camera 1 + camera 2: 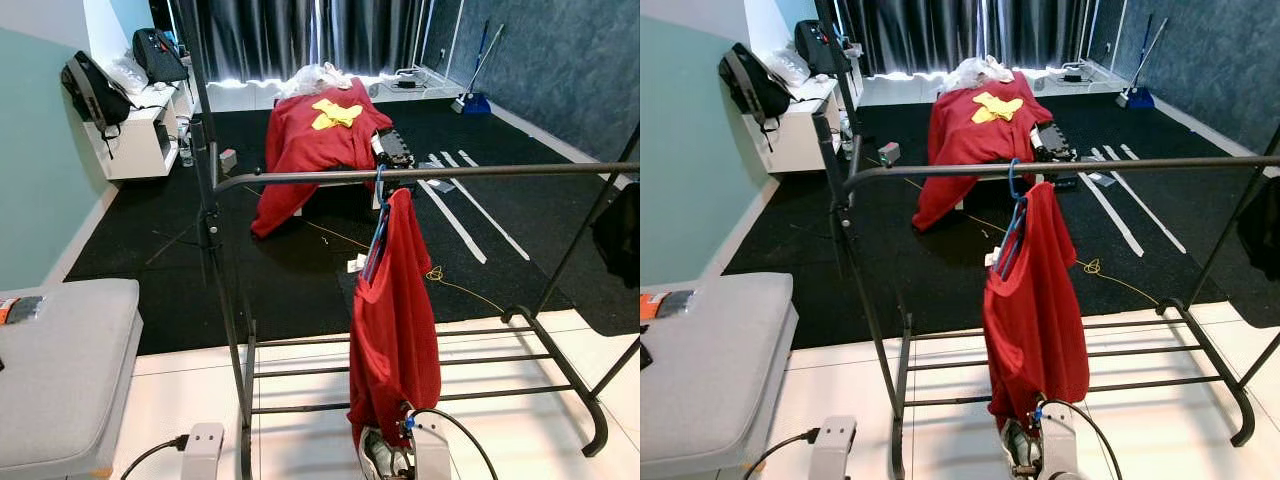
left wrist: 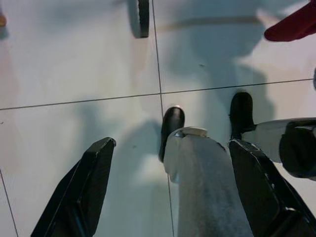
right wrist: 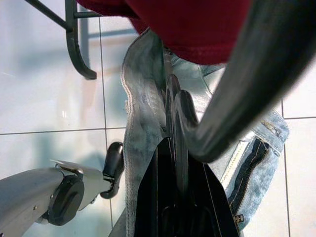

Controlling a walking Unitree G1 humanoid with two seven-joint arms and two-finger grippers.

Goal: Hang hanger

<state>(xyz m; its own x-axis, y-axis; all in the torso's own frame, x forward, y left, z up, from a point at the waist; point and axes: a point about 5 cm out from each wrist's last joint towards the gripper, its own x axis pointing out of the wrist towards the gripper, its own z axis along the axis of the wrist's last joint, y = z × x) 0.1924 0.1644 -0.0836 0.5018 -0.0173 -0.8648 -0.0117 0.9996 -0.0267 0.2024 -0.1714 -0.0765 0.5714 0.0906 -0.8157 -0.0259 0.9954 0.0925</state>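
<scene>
A red shirt hangs on a blue hanger hooked over the black rod of a clothes rack. Low in front of the shirt's hem, my right gripper is shut on a thin dark hanger piece, with a pale blue denim garment draped around it. The same denim shows beside my right arm, under the shirt. A thick dark curved bar crosses close to the right wrist camera. My left gripper hangs open over white floor tiles with nothing between its fingers.
The rack's lower bars and upright post stand just ahead. A grey cushioned seat is at my left. On the black carpet beyond are a red cloth with a yellow patch, a white shelf with bags and a dark garment.
</scene>
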